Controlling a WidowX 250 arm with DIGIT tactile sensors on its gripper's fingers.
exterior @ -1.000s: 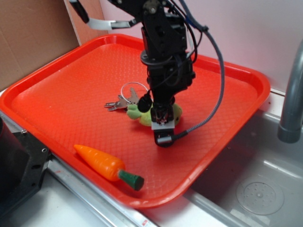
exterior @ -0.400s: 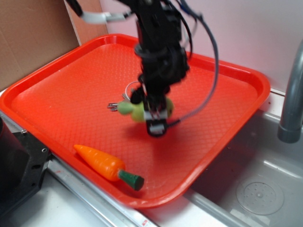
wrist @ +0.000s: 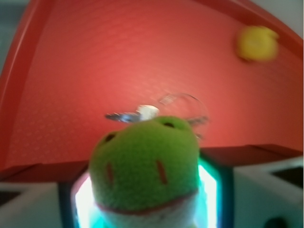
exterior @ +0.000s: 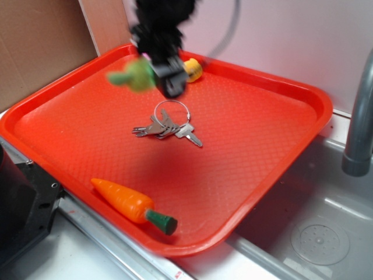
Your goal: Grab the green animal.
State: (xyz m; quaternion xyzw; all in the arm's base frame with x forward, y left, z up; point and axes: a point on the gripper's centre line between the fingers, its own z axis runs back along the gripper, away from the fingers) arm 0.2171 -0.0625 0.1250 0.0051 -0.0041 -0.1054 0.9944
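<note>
Arm was up over the far-left part of the tray, blurred; gripper (exterior: 152,74) pointed down, fingers clamped on the green animal (exterior: 133,76), held in the air.

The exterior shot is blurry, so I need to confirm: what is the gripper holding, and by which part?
The green animal, lifted off the tray; the gripper pinches its body, head sticking out.

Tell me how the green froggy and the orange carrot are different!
The green frog is up in the air, held by the end effector; the carrot lies flat on the red tray. The frog is fuzzy and lime green; the carrot is smooth, shiny orange with a dark green stem. The frog looks short and round; the carrot is long and pointed. Both are small toys.
</note>
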